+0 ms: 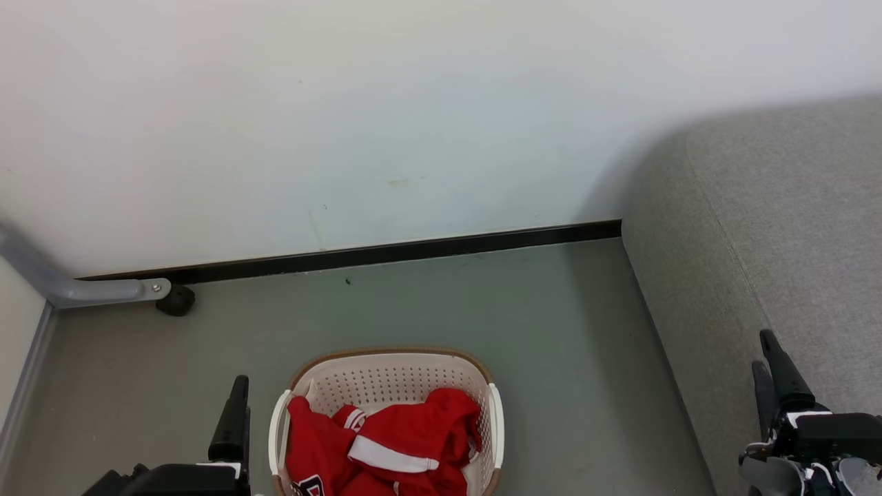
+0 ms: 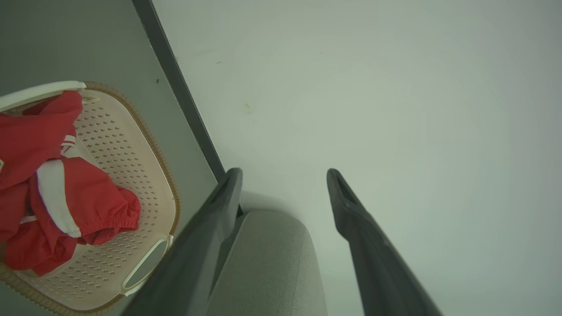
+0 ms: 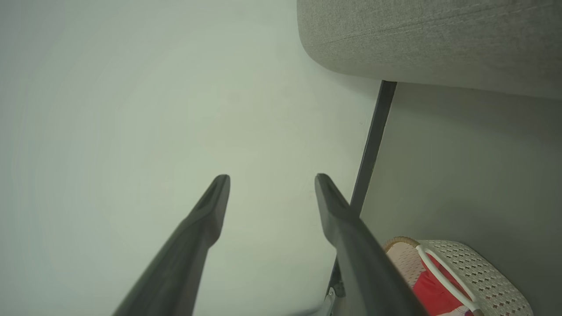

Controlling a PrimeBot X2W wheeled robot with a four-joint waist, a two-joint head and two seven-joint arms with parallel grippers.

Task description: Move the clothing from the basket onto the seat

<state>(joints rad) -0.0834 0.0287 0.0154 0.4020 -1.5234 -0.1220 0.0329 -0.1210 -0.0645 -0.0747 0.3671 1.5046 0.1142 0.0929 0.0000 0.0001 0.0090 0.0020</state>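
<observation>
Clothing (image 1: 400, 434) in basket (image 1: 386, 382) | just beside left tool (image 2: 284, 172), far from right tool (image 3: 272, 176) | both spread, empty

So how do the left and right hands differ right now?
The left hand is beside the basket, above the floor; the right hand is by the sofa, apart from the basket. In the head view the right hand reaches higher up than the left hand. Both are open and empty; the clothing lies in the basket.
</observation>
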